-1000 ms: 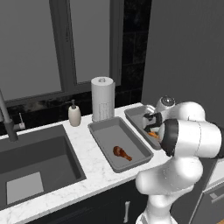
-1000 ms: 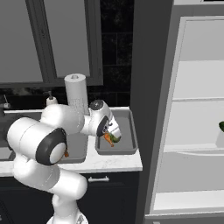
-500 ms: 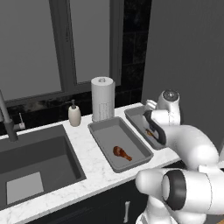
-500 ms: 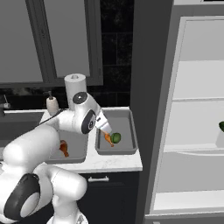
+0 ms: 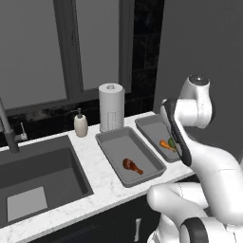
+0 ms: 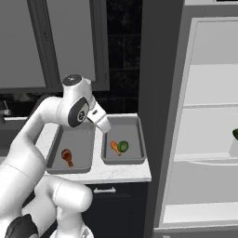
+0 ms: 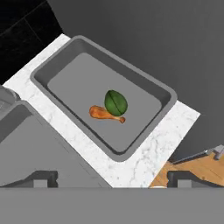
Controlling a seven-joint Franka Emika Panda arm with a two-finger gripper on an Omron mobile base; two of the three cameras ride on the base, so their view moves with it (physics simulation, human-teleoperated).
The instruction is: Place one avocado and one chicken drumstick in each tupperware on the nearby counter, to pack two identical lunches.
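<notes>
1. You see the counter (image 5: 102, 178), white marbled stone, running from the sink (image 5: 38, 175) to the grey wall at the right.
2. You see the open fridge (image 6: 204, 139) right of the counter; a green item (image 6: 235, 135) lies on one shelf at the picture's edge.
3. You see two grey trays side by side on the counter. The left tray (image 5: 111, 142) holds one drumstick (image 5: 132, 166). The right tray (image 7: 168, 98) holds a second drumstick (image 7: 105, 114) touching an avocado (image 7: 115, 103).
4. A paper towel roll (image 5: 111, 107) and a soap dispenser (image 5: 80, 125) stand upright behind the left tray.
5. You find the gripper (image 7: 111, 177) raised above the trays, its fingertips (image 7: 43, 177) spread wide with nothing between them.
</notes>
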